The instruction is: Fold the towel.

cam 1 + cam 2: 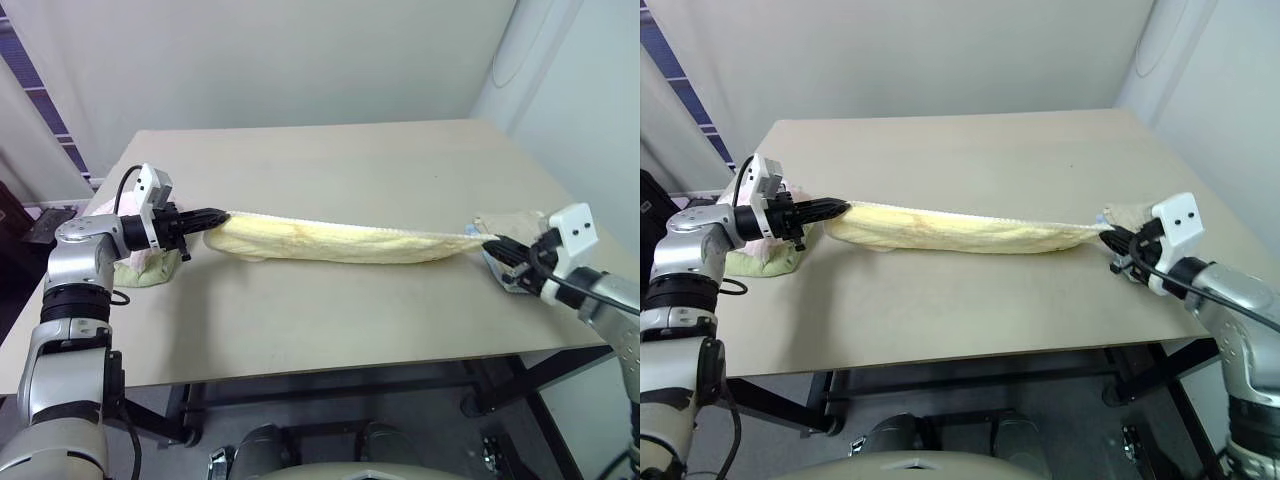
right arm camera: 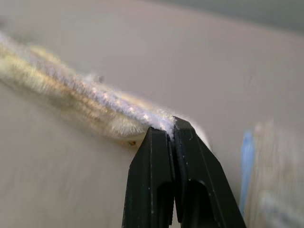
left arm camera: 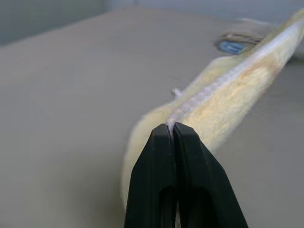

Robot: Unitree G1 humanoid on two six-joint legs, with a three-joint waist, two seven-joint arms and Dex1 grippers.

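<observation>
Towel [image 1: 340, 241] stretched between both grippers — left [image 1: 216, 216], right [image 1: 490, 243] — each clamped on its hem.
I'd keep tension even, lowering both ends together.

towel [image 1: 340, 242] across table [image 1: 330, 330] | left end beside pink towel [image 1: 760, 255]

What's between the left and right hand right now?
The towel, stretched between the left hand and right hand, each shut on an end, held above the table. Clear in the left eye view.
</observation>
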